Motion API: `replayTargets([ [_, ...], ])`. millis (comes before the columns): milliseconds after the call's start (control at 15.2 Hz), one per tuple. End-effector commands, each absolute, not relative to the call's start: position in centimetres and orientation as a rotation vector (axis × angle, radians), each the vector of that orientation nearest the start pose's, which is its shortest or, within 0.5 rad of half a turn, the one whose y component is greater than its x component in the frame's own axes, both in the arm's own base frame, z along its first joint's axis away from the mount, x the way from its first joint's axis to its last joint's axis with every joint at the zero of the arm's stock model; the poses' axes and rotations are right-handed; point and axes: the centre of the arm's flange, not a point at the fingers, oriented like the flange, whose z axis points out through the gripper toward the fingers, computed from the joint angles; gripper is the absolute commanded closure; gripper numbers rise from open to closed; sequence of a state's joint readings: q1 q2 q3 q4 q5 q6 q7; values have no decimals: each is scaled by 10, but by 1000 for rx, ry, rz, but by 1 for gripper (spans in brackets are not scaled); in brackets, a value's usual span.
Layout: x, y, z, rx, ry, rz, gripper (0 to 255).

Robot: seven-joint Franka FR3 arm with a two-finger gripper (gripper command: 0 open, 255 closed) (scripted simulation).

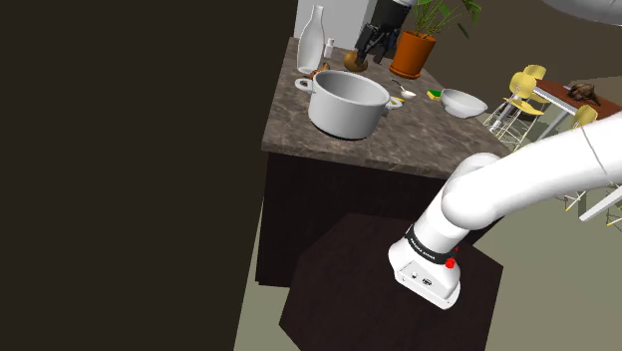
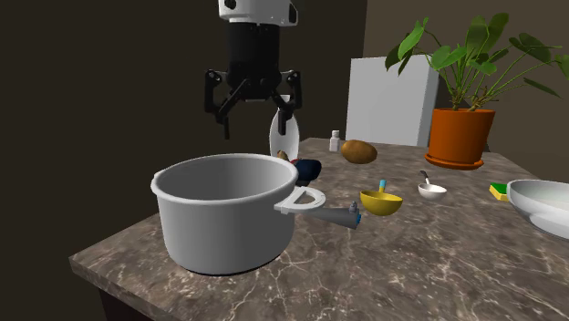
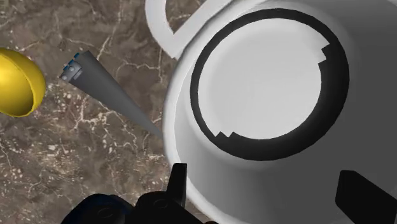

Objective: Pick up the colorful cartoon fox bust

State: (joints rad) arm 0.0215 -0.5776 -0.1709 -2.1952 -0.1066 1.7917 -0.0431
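The gripper (image 2: 258, 117) hung above the grey pot (image 2: 228, 223), its fingers (image 3: 179, 183) wide apart and holding nothing. The fox bust (image 2: 308, 169), dark blue, stood just behind the pot on the marble counter (image 2: 410, 264), before dark walls.

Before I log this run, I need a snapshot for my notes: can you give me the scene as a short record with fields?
surface: marbled brown counter
gripper: open, in the air above the pot's far side, holding nothing
pot: large, pale grey, upright, empty
fox bust: dark blue shape just behind the pot, mostly hidden, untouched
nearby: yellow bowl; grey cone lying beside the pot's handle
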Motion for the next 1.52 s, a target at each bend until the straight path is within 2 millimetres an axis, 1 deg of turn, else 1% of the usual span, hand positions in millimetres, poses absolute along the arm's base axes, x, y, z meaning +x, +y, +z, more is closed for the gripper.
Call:
replayTargets([
  [0, 406, -98, 607, -3158, 83, -249, 0],
  [660, 521, -169, 579, -3163, -63, -180, 0],
  [1320, 640, -230, 547, -3160, -209, -110, 0],
  [1386, 641, -231, 547, -3160, -211, -110, 0],
  [1452, 641, -231, 541, -3160, -211, -110, 0],
])
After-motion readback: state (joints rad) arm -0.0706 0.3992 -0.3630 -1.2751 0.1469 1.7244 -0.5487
